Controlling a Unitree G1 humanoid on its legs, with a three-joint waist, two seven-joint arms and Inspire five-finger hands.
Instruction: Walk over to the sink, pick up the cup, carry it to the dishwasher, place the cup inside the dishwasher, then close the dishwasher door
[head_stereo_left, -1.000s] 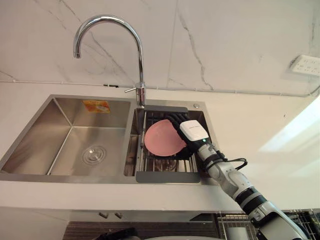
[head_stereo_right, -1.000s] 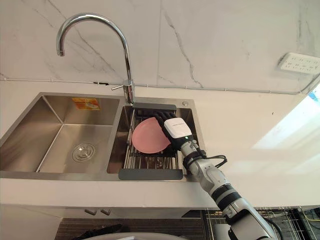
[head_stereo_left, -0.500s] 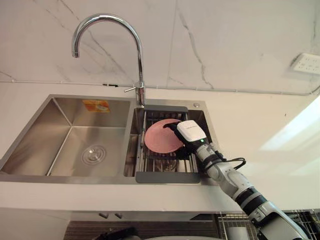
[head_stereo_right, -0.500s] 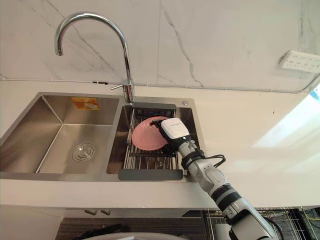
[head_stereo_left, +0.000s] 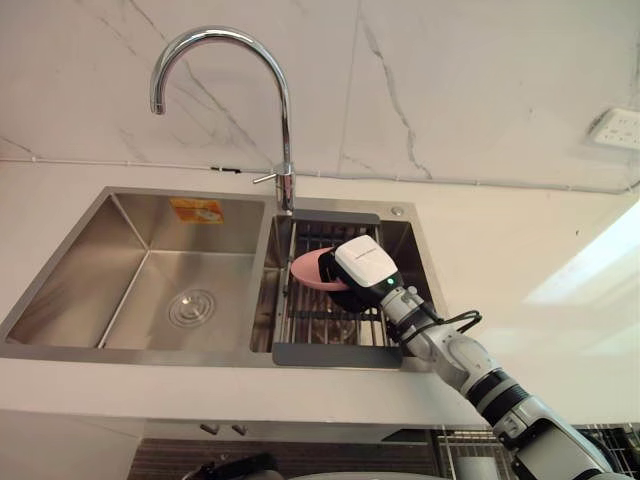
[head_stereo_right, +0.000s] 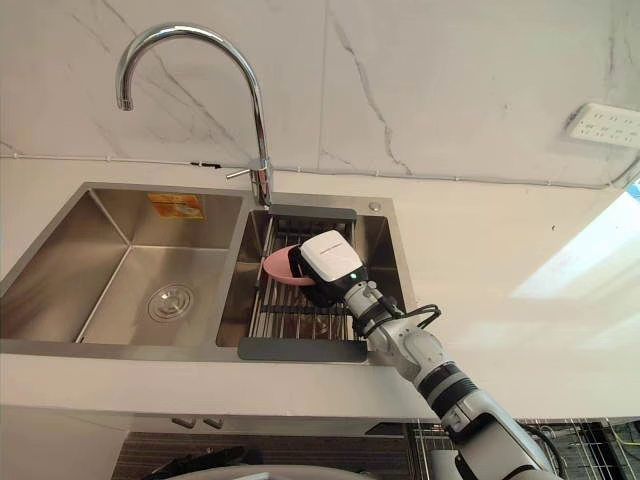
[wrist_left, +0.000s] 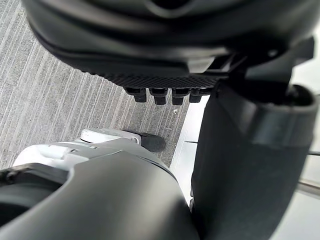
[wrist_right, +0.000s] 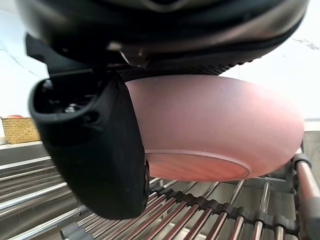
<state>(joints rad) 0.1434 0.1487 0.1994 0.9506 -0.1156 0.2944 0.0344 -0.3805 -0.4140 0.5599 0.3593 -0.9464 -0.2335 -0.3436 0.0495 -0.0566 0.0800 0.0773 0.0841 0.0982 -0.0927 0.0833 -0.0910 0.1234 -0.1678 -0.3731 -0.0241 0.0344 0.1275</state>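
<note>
My right robot hand (head_stereo_left: 362, 272) is clamped on a pink shallow bowl (wrist_right: 215, 120), not a cup. Its thumb (wrist_right: 95, 150) presses on the bowl's outer wall and the rest of the hand lies across the opposite side. The bowl is held slightly tilted just above the wire rack (head_stereo_left: 330, 322) in the right basin of the sink (head_stereo_left: 70, 285), which is set in the white desk (head_stereo_left: 500, 240). The bowl looks rigid and smooth, probably light. I judge it could slip in the grip, or chip against the rods. A pinch across the rim seems the sensible hold. My left robot hand (wrist_left: 165, 40) hangs over the floor (wrist_left: 60, 100); it is apart.
</note>
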